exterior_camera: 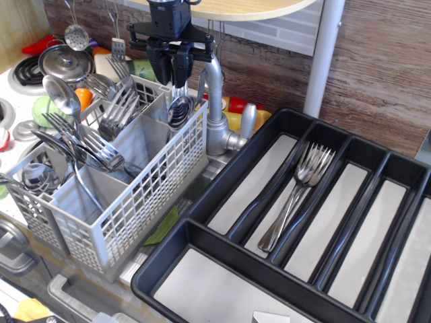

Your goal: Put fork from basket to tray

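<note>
No writing legible on basket (128, 202) or tray (202, 229).

Black claw (172, 67), boxy black wrist housing, two dark fingers (163, 66)

One fixed view only. It looks down at an angle from the front, at close range, with the basket (114, 175) at left, the tray (202, 202) at right, and the wall behind.

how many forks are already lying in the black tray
2, overlapping in one compartment of the tray, second long slot from the left, tines toward the wall. A third could hide beneath.
</note>
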`<state>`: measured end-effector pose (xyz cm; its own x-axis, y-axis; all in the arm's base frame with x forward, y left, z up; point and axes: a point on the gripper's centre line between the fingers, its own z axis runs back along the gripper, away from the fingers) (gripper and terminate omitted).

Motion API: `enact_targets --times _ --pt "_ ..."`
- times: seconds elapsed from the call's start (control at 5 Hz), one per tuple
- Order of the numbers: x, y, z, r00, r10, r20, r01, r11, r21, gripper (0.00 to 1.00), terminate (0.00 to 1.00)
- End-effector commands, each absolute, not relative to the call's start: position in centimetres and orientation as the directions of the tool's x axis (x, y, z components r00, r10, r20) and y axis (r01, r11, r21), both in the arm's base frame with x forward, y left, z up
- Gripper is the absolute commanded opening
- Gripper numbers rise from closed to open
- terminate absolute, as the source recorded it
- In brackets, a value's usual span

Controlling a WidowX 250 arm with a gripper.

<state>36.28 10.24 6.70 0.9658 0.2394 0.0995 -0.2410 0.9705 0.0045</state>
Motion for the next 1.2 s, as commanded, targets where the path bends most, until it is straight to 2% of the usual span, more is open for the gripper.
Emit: enact_targets --times 0.0,0.2,0.4,0.8,1.0 --pt "36.3 10.2 8.9 0.950 0.258 0.178 -0.266 0.964 0.020 0.00 0.00" --pt "36.5 10.2 9.2 0.950 0.254 0.181 -0.265 0.964 0.036 0.00 0.00" --pt "36.3 10.4 11.8 0.951 0.274 0.143 -0.289 0.953 0.092 0.00 0.00" --pt "33.9 9.3 21.1 0.881 0.464 0.095 -0.472 0.842 0.261 0.00 0.00" --pt "31.7 6.2 24.2 0.820 0.554 0.144 -0.567 0.753 0.332 0.00 0.00"
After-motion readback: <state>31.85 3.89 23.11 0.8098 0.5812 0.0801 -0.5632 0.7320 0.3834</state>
